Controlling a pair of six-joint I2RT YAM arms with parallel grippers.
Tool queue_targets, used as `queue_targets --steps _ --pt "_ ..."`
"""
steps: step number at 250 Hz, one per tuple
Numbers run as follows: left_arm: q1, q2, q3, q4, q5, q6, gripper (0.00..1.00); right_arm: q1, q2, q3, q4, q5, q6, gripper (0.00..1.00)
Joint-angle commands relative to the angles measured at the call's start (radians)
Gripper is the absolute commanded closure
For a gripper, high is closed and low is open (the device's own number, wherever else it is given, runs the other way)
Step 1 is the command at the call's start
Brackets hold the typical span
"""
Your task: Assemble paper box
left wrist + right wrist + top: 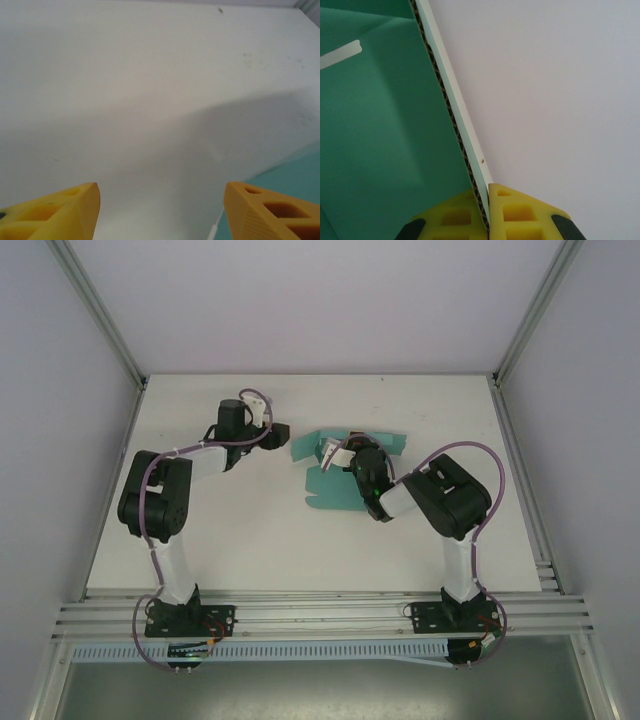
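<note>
The paper box [325,495] is a teal die-cut card sheet lying mid-table, with flaps partly raised at its far side. My right gripper [358,462] reaches over the sheet. In the right wrist view its yellow fingers [525,215] are shut on the corrugated edge of an upright teal panel [380,125]. My left gripper [283,435] hovers just left of the sheet's far-left flap. Its jaws [161,192] stand open with bare table between them, and a teal corner of the box [300,172] shows beside its right finger [265,210].
The white table [200,540] is walled by grey panels and aluminium posts [100,310]. A metal rail [320,615] carrying both arm bases runs along the near edge.
</note>
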Motion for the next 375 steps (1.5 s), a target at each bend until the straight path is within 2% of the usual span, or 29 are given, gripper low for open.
queue_targets --steps 1,36,89,137,183,212,227,282,302,325,359,375 --pt "-0.026 0.035 0.013 -0.042 0.144 0.041 0.35 0.016 0.029 -0.025 -0.109 -0.003 0.044 1.0" --pt "-0.089 0.046 0.011 -0.088 0.181 0.155 0.35 0.016 0.014 -0.028 -0.121 0.0 0.06 1.0" --pt "-0.117 0.079 0.025 -0.064 0.308 0.167 0.38 0.019 0.009 -0.028 -0.139 0.005 0.059 1.0" --pt "-0.15 0.136 0.092 -0.103 0.268 0.195 0.38 0.02 0.006 -0.026 -0.15 -0.002 0.068 1.0" --pt "-0.156 0.137 0.105 -0.088 0.305 0.179 0.34 0.018 0.008 -0.026 -0.168 -0.007 0.077 1.0" --pt "-0.162 0.137 0.123 -0.074 0.32 0.182 0.26 0.02 0.004 -0.022 -0.183 -0.016 0.086 1.0" --pt "-0.167 0.157 0.168 -0.117 0.346 0.177 0.25 0.02 -0.002 -0.02 -0.203 -0.021 0.093 1.0" --pt "-0.19 0.178 0.203 -0.115 0.361 0.166 0.23 0.014 -0.019 -0.018 -0.27 -0.046 0.123 1.0" --pt "-0.194 0.177 0.194 -0.079 0.333 0.136 0.24 0.014 -0.021 -0.013 -0.28 -0.051 0.127 1.0" --pt "-0.204 0.189 0.198 -0.052 0.273 0.091 0.3 0.015 -0.021 -0.011 -0.286 -0.054 0.134 1.0" --pt "-0.247 0.182 0.163 -0.013 0.046 0.084 0.5 0.018 -0.03 -0.018 -0.297 -0.058 0.151 1.0" --pt "-0.256 0.173 0.148 0.014 -0.004 0.072 0.54 0.019 -0.038 -0.023 -0.315 -0.063 0.166 1.0"
